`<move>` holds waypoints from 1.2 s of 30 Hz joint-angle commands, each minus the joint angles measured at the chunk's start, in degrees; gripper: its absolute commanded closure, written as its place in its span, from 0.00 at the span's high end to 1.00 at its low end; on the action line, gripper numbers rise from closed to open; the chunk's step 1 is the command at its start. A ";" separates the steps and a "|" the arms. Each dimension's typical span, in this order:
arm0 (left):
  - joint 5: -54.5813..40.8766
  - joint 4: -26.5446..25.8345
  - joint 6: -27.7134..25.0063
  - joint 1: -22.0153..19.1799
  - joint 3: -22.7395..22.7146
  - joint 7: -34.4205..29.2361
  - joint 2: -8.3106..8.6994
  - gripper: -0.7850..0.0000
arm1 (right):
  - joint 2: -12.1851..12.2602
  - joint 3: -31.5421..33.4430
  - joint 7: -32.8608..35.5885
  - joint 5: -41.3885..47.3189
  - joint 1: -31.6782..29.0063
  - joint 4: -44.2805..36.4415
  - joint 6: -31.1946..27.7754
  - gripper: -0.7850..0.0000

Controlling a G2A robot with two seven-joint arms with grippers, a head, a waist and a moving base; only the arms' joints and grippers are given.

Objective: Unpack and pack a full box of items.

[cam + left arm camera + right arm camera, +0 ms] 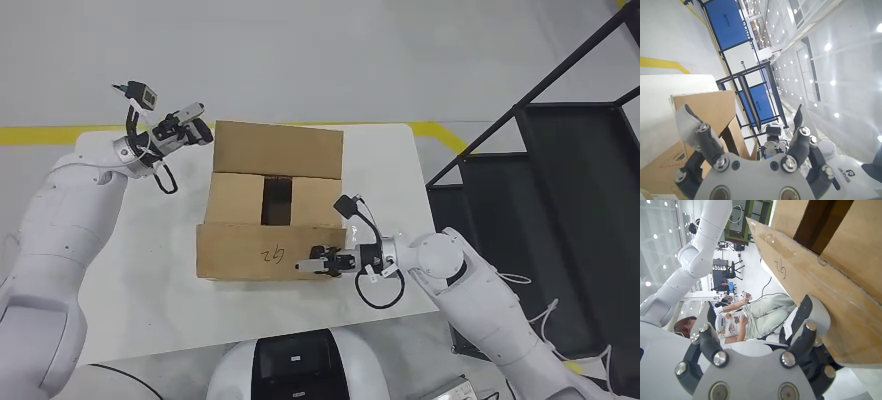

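A brown cardboard box [235, 192] stands mid-table with its long flaps spread. The far flap [280, 150] lies outward, and the near flap [245, 250] carries handwriting. Between the two inner flaps runs a dark gap [277, 200]; the contents are hidden. My right gripper [318, 262] is open at the near flap's right front edge. In the right wrist view that gripper [757, 311] has one finger [810, 309] against the near flap [829, 291]. My left gripper [192, 128] is open beside the box's far left corner. The left wrist view shows it [742, 119] with nothing between its fingers, close to the far flap [706, 108].
The white table [150, 260] has bare room left of the box and a narrower strip to its right. A black metal stair frame [540, 150] stands off the table's right side. A yellow floor line [40, 133] runs behind the table.
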 commanded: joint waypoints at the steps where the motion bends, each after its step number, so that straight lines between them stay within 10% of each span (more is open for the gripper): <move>1: -0.05 -2.16 2.23 1.53 -1.02 -2.18 1.04 1.00 | -0.04 -0.26 -0.06 0.06 0.23 0.22 -0.03 1.00; 25: 0.96 -1.36 2.58 4.01 -1.93 -2.53 1.76 1.00 | 0.46 0.05 0.41 -1.05 0.18 -1.74 1.44 1.00; 36: 3.56 -7.62 -1.59 7.61 -5.55 12.48 2.09 1.00 | 0.41 -0.76 -0.10 -1.02 0.78 -0.89 1.60 1.00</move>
